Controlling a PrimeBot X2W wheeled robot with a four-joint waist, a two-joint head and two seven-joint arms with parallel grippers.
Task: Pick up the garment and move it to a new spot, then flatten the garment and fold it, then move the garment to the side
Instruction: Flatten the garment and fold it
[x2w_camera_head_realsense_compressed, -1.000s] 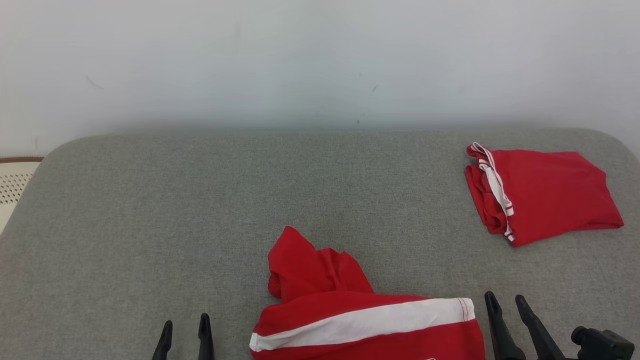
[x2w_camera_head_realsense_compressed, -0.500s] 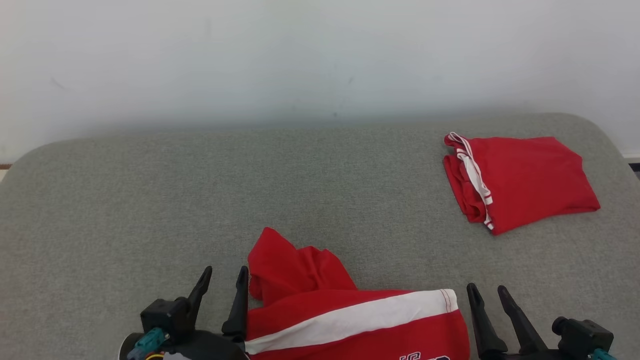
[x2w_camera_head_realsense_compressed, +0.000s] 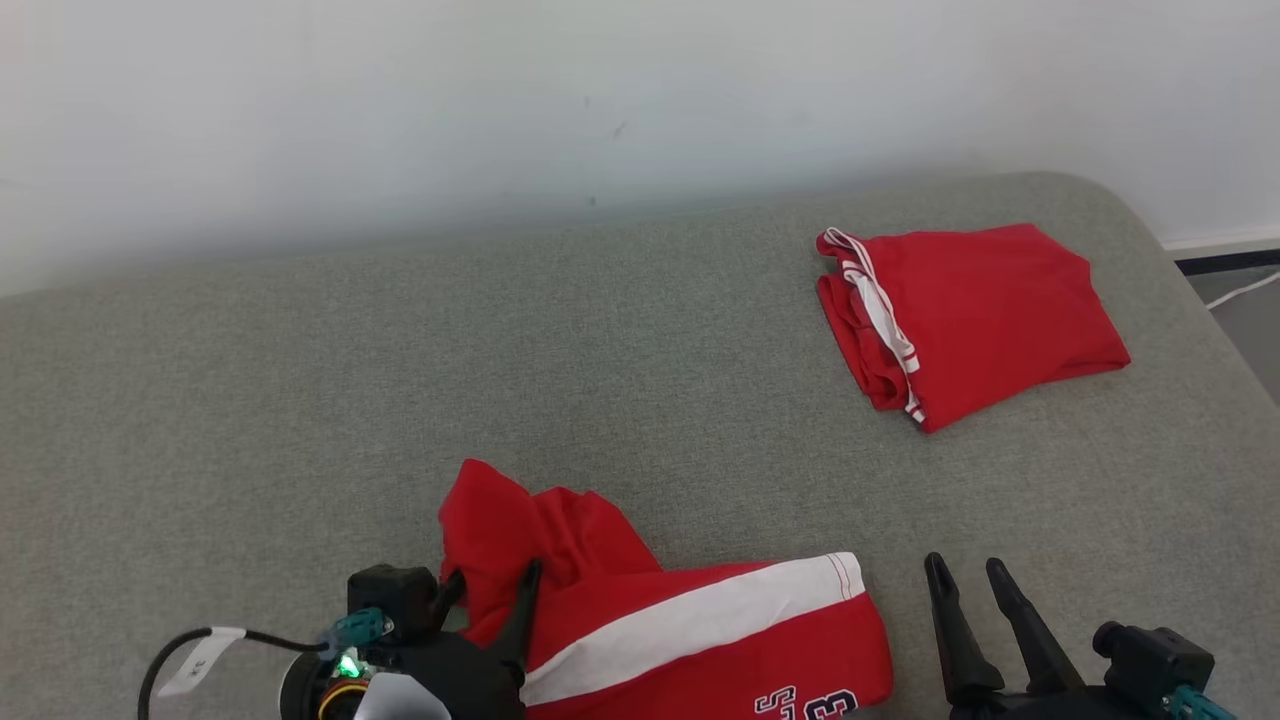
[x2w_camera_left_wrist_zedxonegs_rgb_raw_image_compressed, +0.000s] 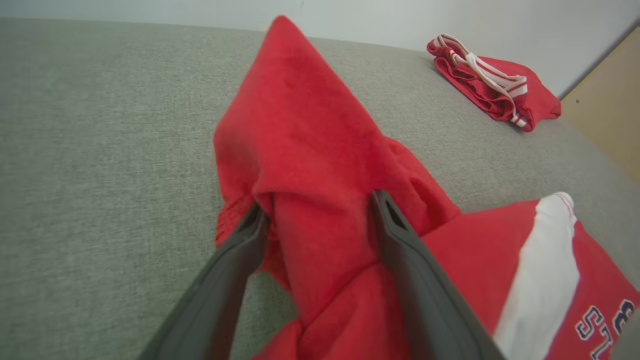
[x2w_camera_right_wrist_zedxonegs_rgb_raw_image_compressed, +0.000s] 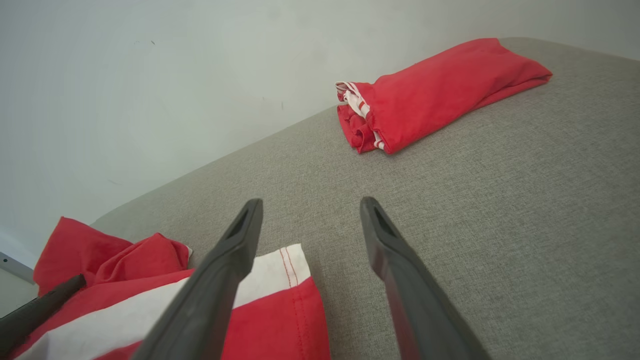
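A: How does the left gripper (x2w_camera_left_wrist_zedxonegs_rgb_raw_image_compressed: 320, 202) stand?
B: Its two dark fingers (x2w_camera_left_wrist_zedxonegs_rgb_raw_image_compressed: 235, 270) are wide apart, one on each side of a raised fold of the crumpled red garment with the white stripe and dark numbers (x2w_camera_head_realsense_compressed: 700, 640). The fold is between them, but they are not closed on it.
A: And the right gripper (x2w_camera_head_realsense_compressed: 965, 562)?
B: Also spread apart and empty, over the grey fabric surface (x2w_camera_head_realsense_compressed: 300, 400), just beside the end of the white stripe.
A: So where is the garment?
B: It lies in a heap at the near edge of the surface, not lifted. Far at the right lies a folded red garment with white trim (x2w_camera_head_realsense_compressed: 980, 310), well apart.
A: How much of the task is done?
B: I judge nothing yet. The grasp is being prepared; lifting, moving, flattening, folding and putting aside all remain.
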